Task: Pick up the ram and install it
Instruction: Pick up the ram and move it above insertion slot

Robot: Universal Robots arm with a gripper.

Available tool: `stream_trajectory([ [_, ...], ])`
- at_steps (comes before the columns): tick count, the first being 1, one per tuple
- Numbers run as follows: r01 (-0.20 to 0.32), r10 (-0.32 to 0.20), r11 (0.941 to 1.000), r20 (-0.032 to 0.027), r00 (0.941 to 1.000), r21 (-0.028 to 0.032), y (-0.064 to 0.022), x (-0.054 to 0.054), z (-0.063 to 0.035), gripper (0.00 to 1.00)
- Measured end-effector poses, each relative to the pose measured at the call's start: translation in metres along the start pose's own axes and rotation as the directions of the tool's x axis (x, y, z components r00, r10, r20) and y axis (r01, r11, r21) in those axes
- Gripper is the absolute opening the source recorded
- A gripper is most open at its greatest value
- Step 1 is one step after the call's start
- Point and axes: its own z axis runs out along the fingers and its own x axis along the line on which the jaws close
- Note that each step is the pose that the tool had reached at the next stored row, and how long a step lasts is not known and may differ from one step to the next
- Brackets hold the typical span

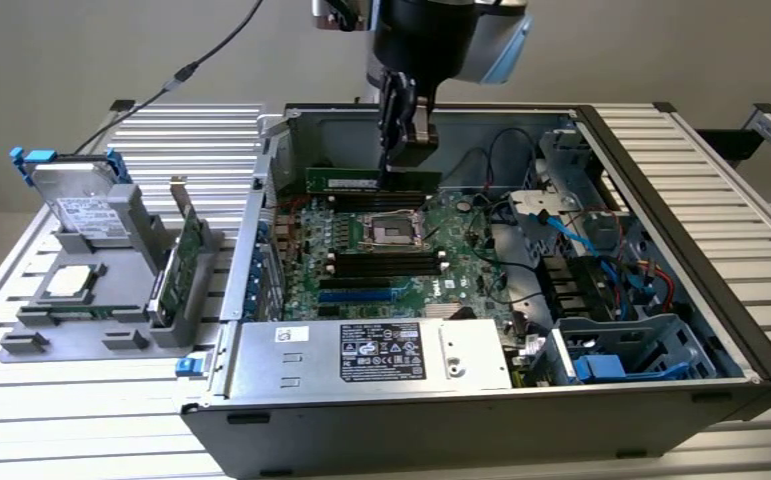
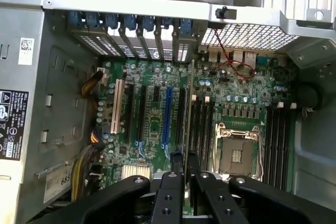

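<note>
Holding the ram near its middle, the gripper has its fingers clamped on the stick's flat faces, so I read it as closed on the ram and carrying it over the board inside the case. The stick hangs on edge, its long axis level and running between the exterior view's left and right, the same way the slots lie. From the wrist view the ram shows edge-on as a thin line reaching out from between the fingers. It runs parallel to the slots, just beside the bank that sits between the socket and the expansion slots. What matters, as I judge it, is the sideways offset. The axes agree, but the stick's lower edge looks a touch off the slot mouth, toward the expansion-slot side. With the grip near the middle, not one end, I'd expect neither end to be the harder one to control. How high the ram sits over the board I cannot tell.
</note>
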Motion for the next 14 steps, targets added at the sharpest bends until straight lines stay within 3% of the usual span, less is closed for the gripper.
stream_trajectory([
  [9, -0.003, 0.003, 0.9999, 0.0001, 1.0, 0.0105, -0.0083, -0.005, 0.0011, 0.14],
  [14, -0.004, 0.004, 0.9998, -0.0003, 1.0, 0.0193, -0.0144, -0.009, 0.0016, 0.14],
])
